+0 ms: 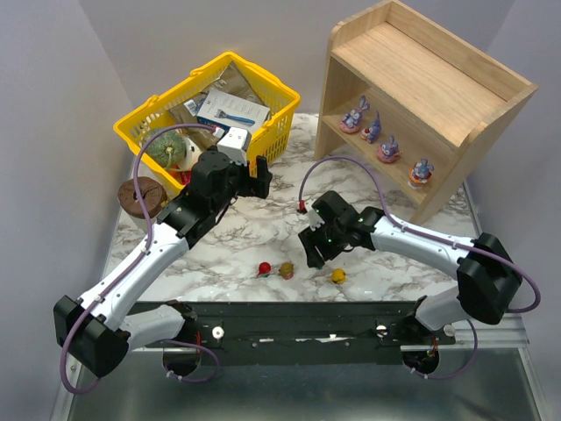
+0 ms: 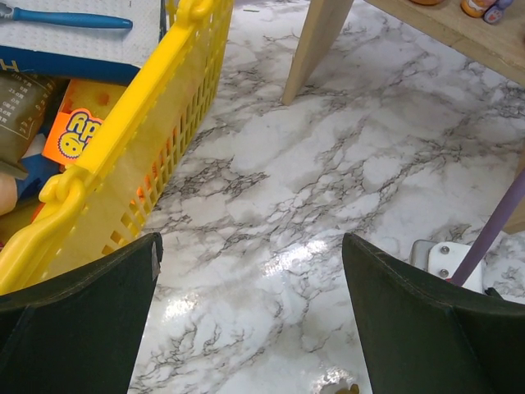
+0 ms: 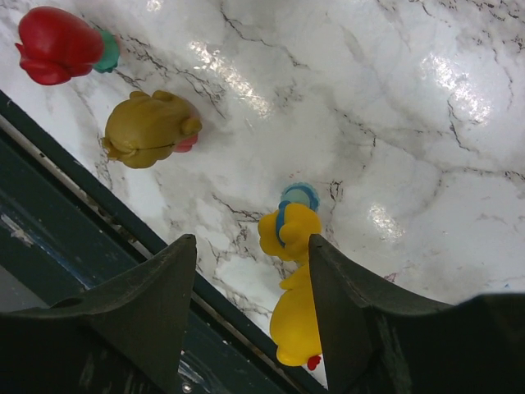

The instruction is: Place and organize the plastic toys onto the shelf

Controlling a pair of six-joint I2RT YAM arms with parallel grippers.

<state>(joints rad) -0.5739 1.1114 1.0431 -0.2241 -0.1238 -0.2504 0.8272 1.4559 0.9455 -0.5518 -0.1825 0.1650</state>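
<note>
Yellow toy (image 3: 289, 238) sits on the counter beyond the open right gripper (image 3: 250, 246), not pinched yet, likely for a ride to the shelf (image 1: 421, 79), while the left gripper (image 2: 252, 242) hangs wide open and empty

A broad stretch of bare counter (image 1: 272, 230) lies between the yellow basket (image 1: 145, 118) and the shelf (image 1: 429, 79), room enough to pass. By the front edge the red toy (image 1: 264, 268) and olive toy (image 1: 286, 270) sit close together; the yellow toy (image 1: 337, 276) stands apart. Four purple figurines (image 1: 388, 149) line the shelf's lower tier.

2 white arms (image 1: 140, 263) with bulky black joints (image 1: 491, 285), each trailing a looping purple cable (image 1: 337, 160).
</note>
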